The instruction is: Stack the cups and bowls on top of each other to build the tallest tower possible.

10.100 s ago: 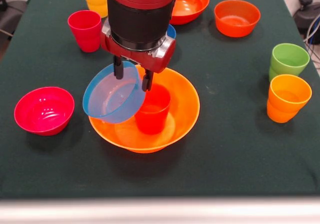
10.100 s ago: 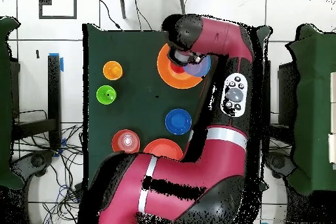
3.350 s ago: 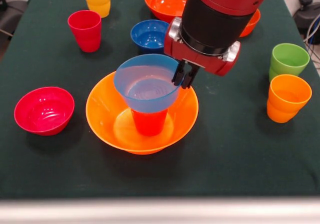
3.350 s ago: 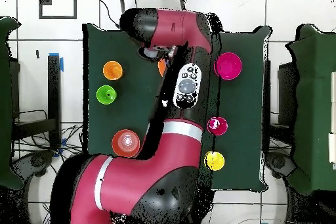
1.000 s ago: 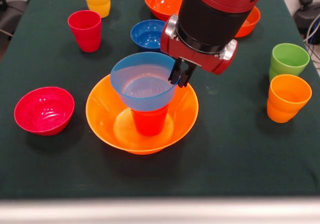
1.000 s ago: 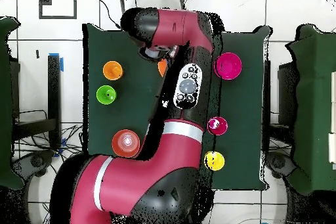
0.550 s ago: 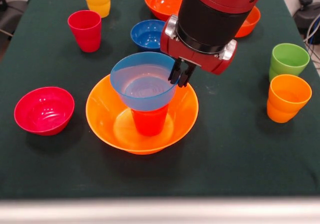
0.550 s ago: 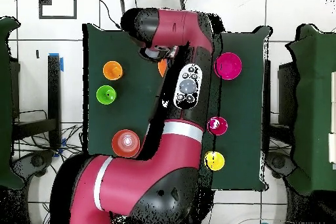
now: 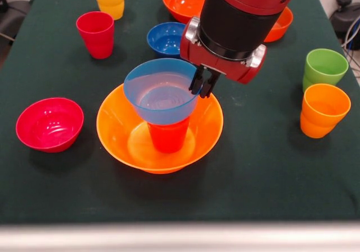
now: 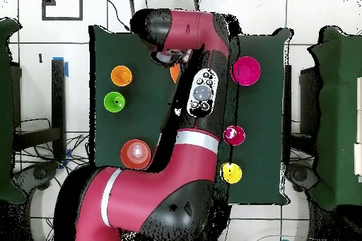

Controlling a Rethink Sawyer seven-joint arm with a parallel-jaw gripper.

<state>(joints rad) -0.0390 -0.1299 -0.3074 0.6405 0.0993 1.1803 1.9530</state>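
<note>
Gripper (image 9: 203,88) pinches the light blue bowl (image 9: 160,97) by its 3 o'clock rim, a hold that keeps it level. Bowl sits on the red-orange cup (image 9: 167,136), which stands centred in the big orange bowl (image 9: 118,134), the widest piece as base. Release likely next.

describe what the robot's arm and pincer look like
The arm is thick and rounded, glossy crimson-red with silver bands at its joints and a grey oval button panel on one link. In the front view its wrist is a black cylinder over a red block with silver corner fittings. The pincer is small, with two short black fingers.
</note>
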